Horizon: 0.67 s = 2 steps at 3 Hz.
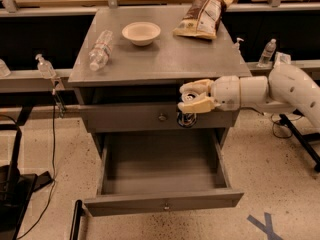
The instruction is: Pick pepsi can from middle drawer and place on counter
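Note:
My gripper is shut on the pepsi can, a dark blue can with a silver top. The can hangs upright between the cream fingers, in front of the closed top drawer front and just below the counter's front edge. The middle drawer is pulled out below it and its grey inside shows nothing in it. The counter is the flat grey top of the cabinet above the gripper. My white arm reaches in from the right.
On the counter lie a clear water bottle at the left, a white bowl at the back middle and a chip bag at the back right. Small bottles stand on the side rails. Cables run over the floor at the left.

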Each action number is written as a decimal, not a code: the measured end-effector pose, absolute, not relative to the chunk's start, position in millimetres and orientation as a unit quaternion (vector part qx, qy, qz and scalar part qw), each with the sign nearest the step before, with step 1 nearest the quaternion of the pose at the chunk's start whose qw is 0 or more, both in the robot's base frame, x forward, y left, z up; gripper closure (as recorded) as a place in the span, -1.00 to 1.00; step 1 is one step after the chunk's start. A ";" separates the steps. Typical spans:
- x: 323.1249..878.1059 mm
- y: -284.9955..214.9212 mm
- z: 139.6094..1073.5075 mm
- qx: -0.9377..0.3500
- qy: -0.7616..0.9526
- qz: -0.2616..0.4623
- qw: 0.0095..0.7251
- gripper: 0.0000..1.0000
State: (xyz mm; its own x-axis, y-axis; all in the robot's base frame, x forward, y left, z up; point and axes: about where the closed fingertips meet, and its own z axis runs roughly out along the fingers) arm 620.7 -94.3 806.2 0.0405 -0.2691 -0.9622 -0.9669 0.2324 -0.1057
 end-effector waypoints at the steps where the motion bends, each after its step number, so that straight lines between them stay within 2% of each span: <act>1: 620.5 -96.9 847.3 -0.521 0.594 0.383 0.479 1.00; 2: 625.6 -95.5 870.6 -0.530 0.580 0.404 0.468 1.00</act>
